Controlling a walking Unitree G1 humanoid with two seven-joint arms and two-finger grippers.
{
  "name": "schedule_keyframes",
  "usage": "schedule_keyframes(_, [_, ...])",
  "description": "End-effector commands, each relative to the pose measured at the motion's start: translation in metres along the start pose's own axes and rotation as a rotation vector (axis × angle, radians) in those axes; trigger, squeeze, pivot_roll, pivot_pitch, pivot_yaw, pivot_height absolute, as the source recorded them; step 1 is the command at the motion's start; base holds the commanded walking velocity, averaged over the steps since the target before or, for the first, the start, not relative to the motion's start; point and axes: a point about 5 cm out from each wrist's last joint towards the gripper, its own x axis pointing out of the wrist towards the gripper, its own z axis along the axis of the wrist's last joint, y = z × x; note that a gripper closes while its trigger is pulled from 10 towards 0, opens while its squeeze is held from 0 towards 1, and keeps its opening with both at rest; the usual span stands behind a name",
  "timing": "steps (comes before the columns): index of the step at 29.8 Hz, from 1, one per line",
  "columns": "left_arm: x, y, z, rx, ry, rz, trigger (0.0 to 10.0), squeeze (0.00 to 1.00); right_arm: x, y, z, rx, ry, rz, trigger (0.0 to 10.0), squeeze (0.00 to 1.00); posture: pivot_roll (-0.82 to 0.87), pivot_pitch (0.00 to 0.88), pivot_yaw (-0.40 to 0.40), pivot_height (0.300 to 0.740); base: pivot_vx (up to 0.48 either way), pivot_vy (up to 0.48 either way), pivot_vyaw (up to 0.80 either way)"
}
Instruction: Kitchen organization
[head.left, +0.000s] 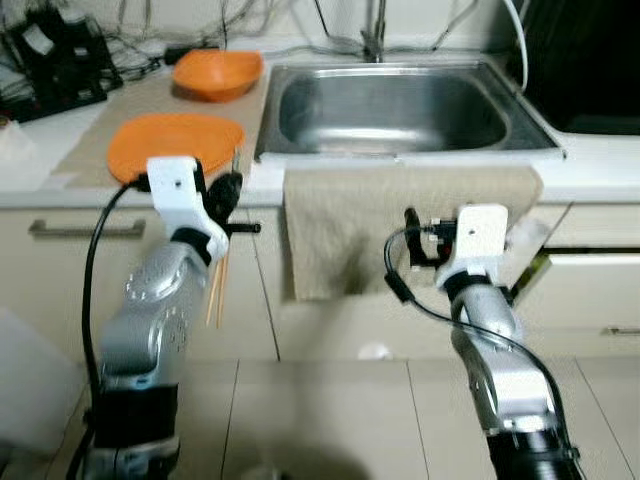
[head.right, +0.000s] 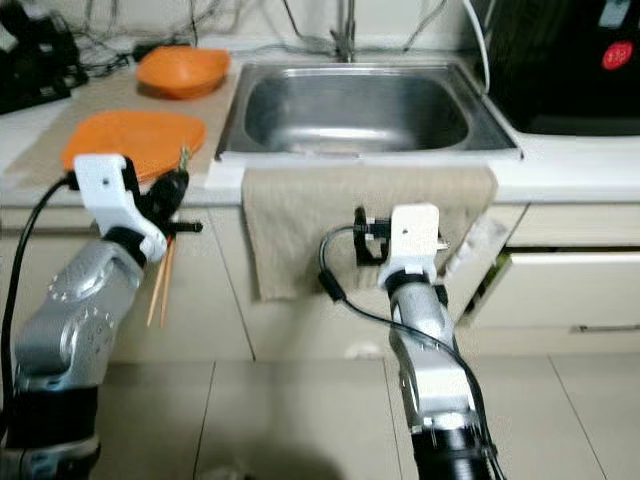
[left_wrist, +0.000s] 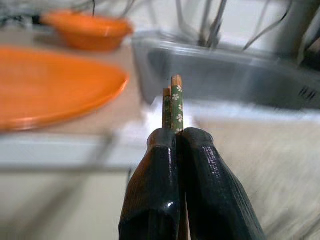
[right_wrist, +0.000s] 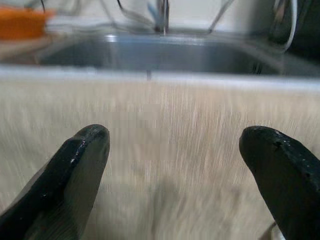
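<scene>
White counter: flat orange plate (head.left: 175, 142) on a beige mat (head.left: 160, 95), orange bowl (head.left: 217, 73) behind. Left gripper (left_wrist: 175, 142) at the counter edge, clamped on a pair of green-topped wooden chopsticks (left_wrist: 173, 102). Stainless sink (head.left: 395, 110), beige towel (head.left: 350, 225) draped over its front. Right gripper (right_wrist: 175, 150) wide open, empty, facing the towel.

A home kitchen: a steel sink (head.left: 395, 110) set in a pale worktop (head.left: 600, 160), orange dishes (head.left: 175, 140) beside it (cabinet drawers (head.left: 85, 250) below), tiled floor (head.left: 330, 420).

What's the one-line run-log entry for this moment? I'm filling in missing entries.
left pincer: shut on chopsticks, at counter edge | right pincer: open, facing hanging towel | sink: empty
</scene>
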Motion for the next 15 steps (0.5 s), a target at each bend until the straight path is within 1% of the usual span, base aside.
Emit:
schedule_keyframes(1, [0.005,0.0,-0.016,0.018,0.059,-0.013,0.0,0.0,0.003,-0.004,-0.013,0.008,0.045,-0.003,10.0,0.0,-0.01,0.0,0.028,0.732,0.0,0.0,0.0])
schedule_keyframes(2, [0.008,0.001,-0.026,0.021,0.09,-0.018,0.0,0.0,0.005,-0.005,-0.022,0.009,0.077,-0.004,10.0,0.0,-0.01,0.0,0.026,0.732,0.0,0.0,0.0])
schedule_keyframes(3, [0.012,0.001,-0.042,0.027,0.141,-0.028,0.0,0.0,0.008,-0.006,-0.038,0.018,0.135,-0.003,10.0,0.0,-0.01,0.0,0.028,0.732,0.0,0.0,0.0])
schedule_keyframes(4, [0.012,0.001,-0.042,0.027,0.141,-0.028,0.0,0.0,0.008,-0.006,-0.038,0.018,0.135,-0.003,10.0,0.0,-0.01,0.0,0.028,0.732,0.0,0.0,0.0])
schedule_keyframes(5, [0.016,0.002,-0.063,0.032,0.214,-0.021,0.0,0.0,0.01,-0.007,-0.058,0.019,0.222,-0.001,10.0,0.0,-0.01,0.0,0.029,0.732,0.0,0.0,0.0])
schedule_keyframes(6, [0.016,0.0,-0.087,0.056,0.309,-0.041,0.0,0.0,0.009,-0.008,-0.075,0.024,0.304,0.0,10.0,0.0,0.0,0.0,0.028,0.732,0.0,0.0,0.0])
schedule_keyframes(7, [0.013,0.001,-0.107,0.076,0.382,-0.024,0.0,0.0,0.007,-0.009,-0.088,0.023,0.367,-0.004,10.0,0.0,0.0,0.0,0.027,0.732,0.0,0.0,0.0])
schedule_keyframes(8, [0.013,0.001,-0.107,0.076,0.382,-0.024,0.0,0.0,0.007,-0.009,-0.088,0.023,0.367,-0.004,10.0,0.0,0.0,0.0,0.027,0.732,0.0,0.0,0.0])
schedule_keyframes(9, [0.01,0.002,-0.117,0.089,0.422,-0.01,0.0,0.0,0.006,-0.01,-0.094,0.021,0.399,-0.007,10.0,0.0,0.0,0.0,0.028,0.732,0.0,0.0,0.0])
schedule_keyframes(10, [0.01,0.002,-0.117,0.089,0.422,-0.01,0.0,0.0,0.006,-0.01,-0.094,0.021,0.399,-0.007,10.0,0.0,0.0,0.0,0.028,0.732,0.0,0.0,0.0])
schedule_keyframes(11, [0.006,0.001,-0.129,0.109,0.473,-0.015,0.0,0.0,0.002,-0.011,-0.104,0.015,0.452,-0.005,10.0,0.0,-0.01,0.0,0.032,0.732,0.0,0.0,0.0])
schedule_keyframes(12, [0.006,0.001,-0.129,0.109,0.473,-0.015,0.0,0.0,0.002,-0.011,-0.104,0.015,0.452,-0.005,10.0,0.0,-0.01,0.0,0.032,0.732,0.0,0.0,0.0])
schedule_keyframes(13, [0.0,0.0,-0.142,0.087,0.531,0.0,0.0,0.0,-0.002,-0.012,-0.113,-0.011,0.5,0.0,10.0,0.0,-0.01,0.0,0.032,0.732,0.0,0.0,0.0])
schedule_keyframes(14, [-0.008,-0.002,-0.156,0.102,0.592,0.003,0.0,0.0,-0.01,-0.014,-0.124,-0.021,0.56,-0.007,10.0,0.0,-0.01,0.0,0.031,0.732,0.0,0.0,0.0])
schedule_keyframes(15, [-0.018,-0.008,-0.173,0.116,0.664,-0.004,0.0,0.0,-0.021,-0.016,-0.139,-0.056,0.633,-0.003,10.0,0.0,-0.02,0.0,0.03,0.732,0.0,0.0,0.0])
